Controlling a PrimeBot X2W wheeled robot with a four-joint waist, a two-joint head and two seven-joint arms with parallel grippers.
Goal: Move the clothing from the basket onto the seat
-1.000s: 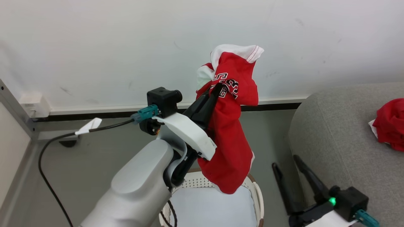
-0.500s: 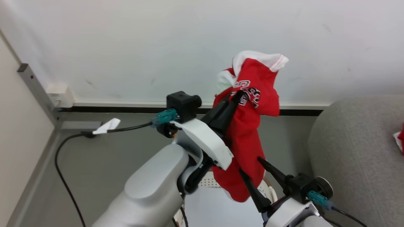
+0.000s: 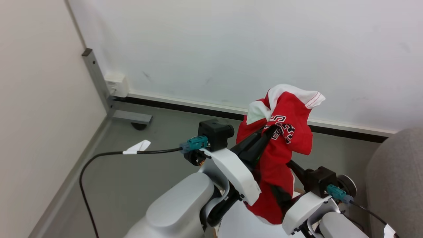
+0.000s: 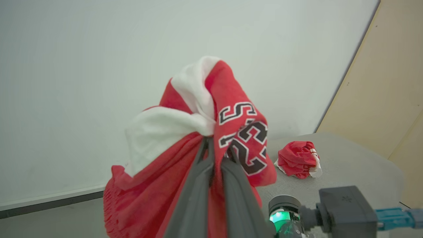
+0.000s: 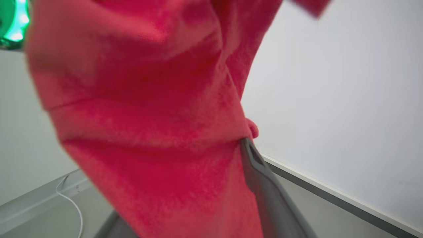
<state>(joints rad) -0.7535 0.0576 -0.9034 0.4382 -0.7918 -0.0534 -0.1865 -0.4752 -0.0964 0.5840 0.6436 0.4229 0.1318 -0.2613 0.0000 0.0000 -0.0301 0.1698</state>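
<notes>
Holds red garment point(image 4: 185, 165) aloft, pinched tight in left gripper point(image 4: 213, 148). Straddles its hanging cloth with right gripper point(image 5: 211, 145), fingers apart. Leaves balled garment point(image 4: 295, 158) on seat point(image 4: 347, 165).

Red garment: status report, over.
Left gripper shut on red garment, held high. Right gripper open, astride its hanging end. Second garment already on sofa. Nothing seen blocking.

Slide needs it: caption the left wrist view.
Left tool shut on a red jersey; a second red garment lies crumpled on the grey seat.
</notes>
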